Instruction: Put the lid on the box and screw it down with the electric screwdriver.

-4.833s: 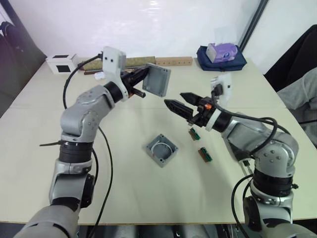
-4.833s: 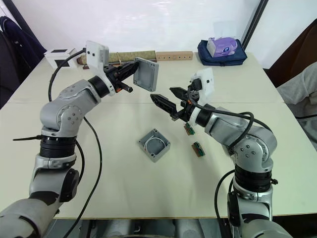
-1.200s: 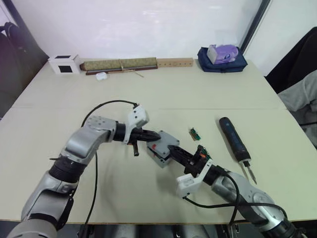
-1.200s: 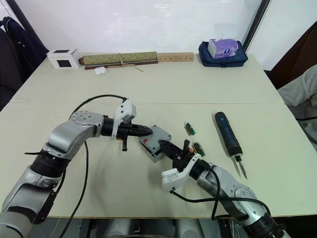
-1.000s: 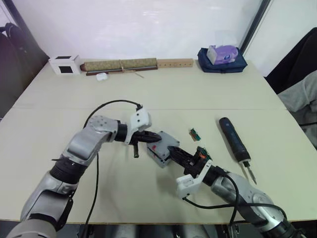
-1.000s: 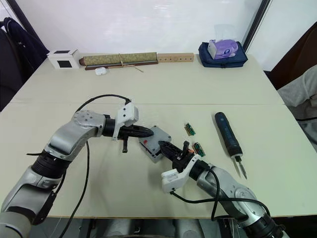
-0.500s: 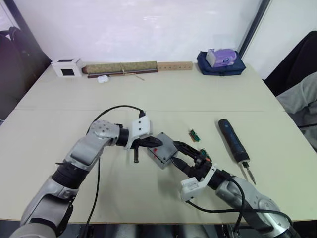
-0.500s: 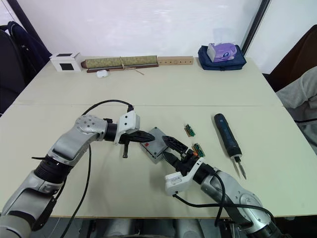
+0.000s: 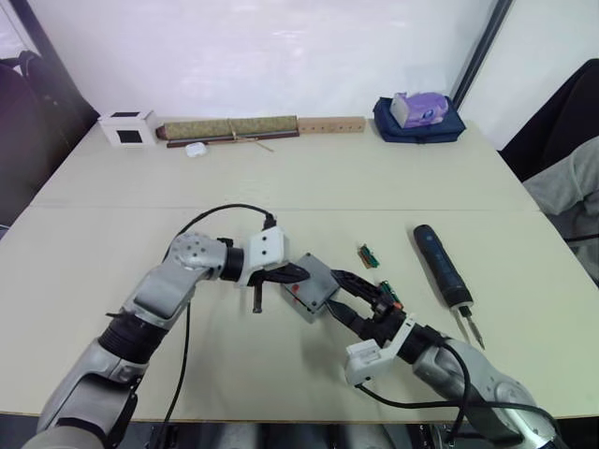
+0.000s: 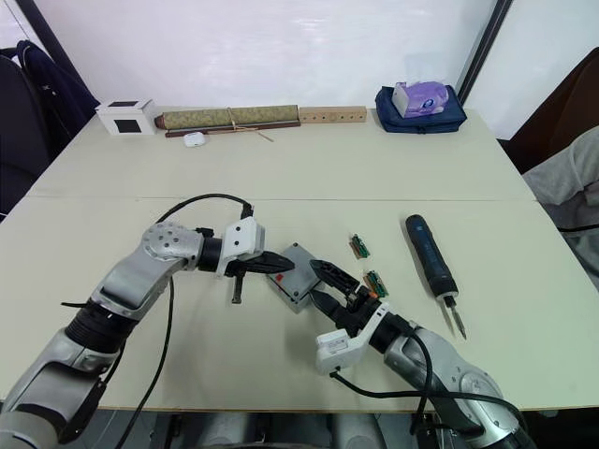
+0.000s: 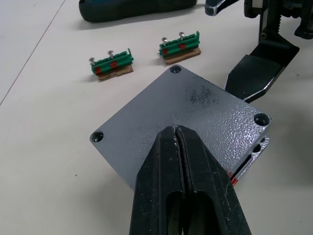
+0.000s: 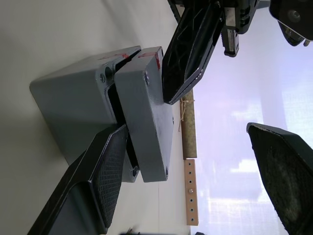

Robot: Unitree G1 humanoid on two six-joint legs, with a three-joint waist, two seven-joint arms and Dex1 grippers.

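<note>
The grey box [image 9: 301, 299] stands on the table's middle with the lid [image 11: 195, 110] lying on it, slightly askew, with a gap along one side where the box's red mark [image 11: 234, 181] shows. My left gripper [image 11: 177, 128] is shut, and its tips rest on the lid's top near one edge. From the other side my right gripper [image 9: 332, 290] stands open around the box's near corner, with one finger [image 12: 110, 166] against the box wall below the lid. To the right, clear of both grippers, the electric screwdriver [image 9: 442, 266] lies flat on the table.
Two small green circuit boards [image 9: 367, 253] [image 9: 386, 292] lie between the box and the screwdriver. Along the table's far edge are a white cube [image 9: 128, 128], a long rolled mat [image 9: 229, 126], a wooden bar [image 9: 331, 123] and a blue bag [image 9: 418, 118].
The lid, held in the air 4.8 s ago, now sits on the box. My right gripper has opened beside the box over the last second. The left arm has moved down and across.
</note>
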